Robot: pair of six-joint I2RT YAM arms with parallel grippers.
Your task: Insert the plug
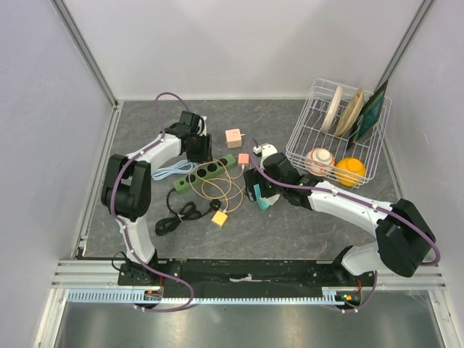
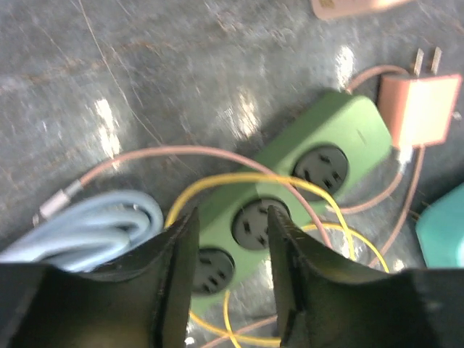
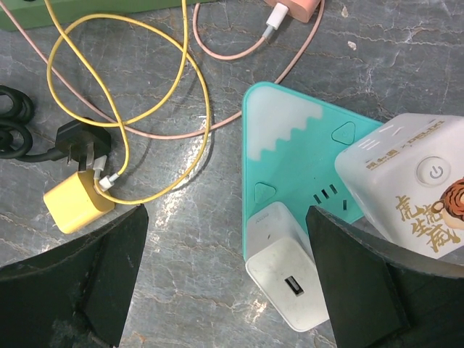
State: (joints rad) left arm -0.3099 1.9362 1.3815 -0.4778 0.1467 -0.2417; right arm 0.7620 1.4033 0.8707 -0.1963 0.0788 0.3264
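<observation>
- My left pincer [image 2: 233, 221] is partly open and empty, hanging over the green strip [image 2: 341, 130]; the middle socket shows between its fingers.
- The strip's long axis runs from there up and to the right. Just past its far end lies the pink plug [image 2: 420, 109], prongs pointing away from the strip.
- My right pincer [image 3: 225, 232], spread and also empty, hovers over the teal block [image 3: 290, 159]. I judge it about as near the plug.

The grey tabletop [image 1: 290, 232] (marbled, scuffed) carried a green power strip [image 1: 206, 172], yellow charger [image 1: 219, 218], pink charger [image 1: 243, 159], teal triangular socket [image 3: 290, 174] and wire dish rack [image 1: 300, 130].
</observation>
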